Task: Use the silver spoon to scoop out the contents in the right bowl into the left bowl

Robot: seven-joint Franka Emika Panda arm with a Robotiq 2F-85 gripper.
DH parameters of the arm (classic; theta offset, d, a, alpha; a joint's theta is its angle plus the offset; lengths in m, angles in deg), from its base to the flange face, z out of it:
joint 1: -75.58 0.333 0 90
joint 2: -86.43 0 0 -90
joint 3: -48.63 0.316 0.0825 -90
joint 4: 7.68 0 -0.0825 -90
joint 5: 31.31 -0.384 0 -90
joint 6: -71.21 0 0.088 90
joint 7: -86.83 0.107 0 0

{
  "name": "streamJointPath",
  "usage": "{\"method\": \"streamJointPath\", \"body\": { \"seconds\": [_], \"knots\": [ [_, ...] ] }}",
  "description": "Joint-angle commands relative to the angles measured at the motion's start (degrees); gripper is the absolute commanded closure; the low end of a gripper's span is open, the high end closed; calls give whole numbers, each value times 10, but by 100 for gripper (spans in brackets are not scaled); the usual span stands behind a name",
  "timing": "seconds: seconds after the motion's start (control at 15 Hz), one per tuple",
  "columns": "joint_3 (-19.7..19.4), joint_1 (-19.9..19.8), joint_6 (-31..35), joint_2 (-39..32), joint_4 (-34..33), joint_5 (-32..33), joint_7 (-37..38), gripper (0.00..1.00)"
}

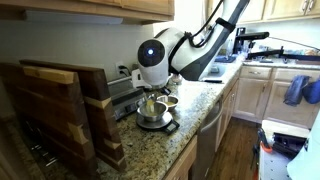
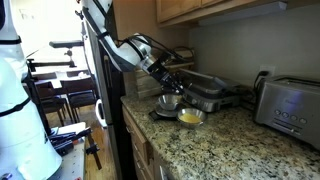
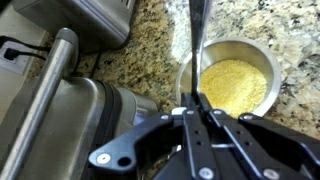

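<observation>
Two bowls noted mid-frame on counter (image 2: 240, 150): large bowl (image 2: 170, 101), small bowl (image 2: 190, 117). Spoon (image 3: 197, 40) clamped in closed gripper (image 3: 197, 105), seen across small bowl's left rim in wrist view. Yellow grain (image 3: 235, 85) contained in small bowl.

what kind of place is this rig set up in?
Most likely a home kitchen. There is a speckled granite countertop with wooden cabinets above it, and a steel toaster stands against the wall.
</observation>
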Motion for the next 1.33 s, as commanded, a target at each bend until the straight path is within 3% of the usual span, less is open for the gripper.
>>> {"method": "streamJointPath", "body": {
  "seconds": [0.0, 0.27, 0.67, 0.8, 1.27],
  "knots": [
    [5, 1, 8, 26, 37, 55, 64, 97],
    [6, -1, 13, 32, 58, 100, 132, 97],
    [13, 3, -11, 46, 85, 278, 359, 97],
    [16, 1, -16, 51, 95, 321, 404, 97],
    [54, 32, -46, 116, 171, 308, 434, 97]
  ]
}}
